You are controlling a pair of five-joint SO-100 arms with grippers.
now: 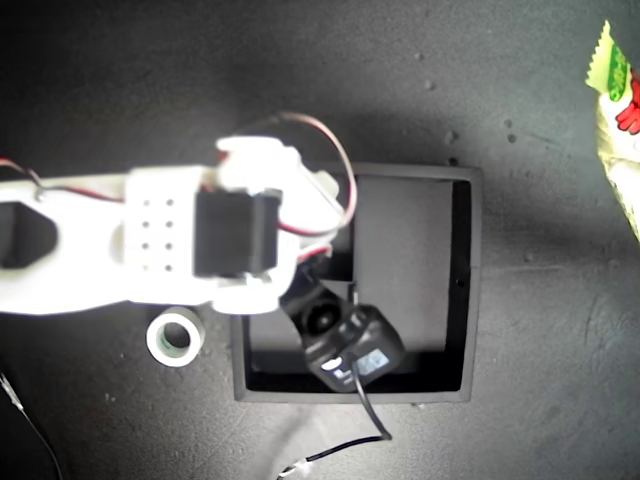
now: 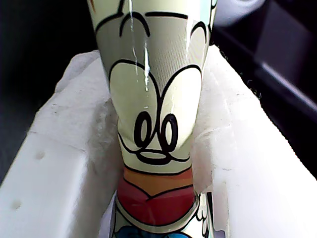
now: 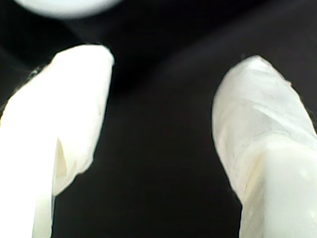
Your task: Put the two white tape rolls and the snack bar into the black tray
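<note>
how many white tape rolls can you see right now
1 for sure: a white tape roll on the table just off the black tray, on the exterior view's left. An arm covers part of the tray, so a second may be hidden.

My second gripper [image 3: 158, 124] holds its white jaws apart over a dark surface [image 3: 163, 188], nothing between them.

We note a matte black desk [image 1: 110, 90], dark across the whole exterior view. Small pale specks [image 1: 450, 135] dot it just beyond the tray's far rim. A thin black cable [image 1: 345, 448] with a white plug end [image 1: 292, 470] hangs from the arm's wrist camera over the tray's near rim.
</note>
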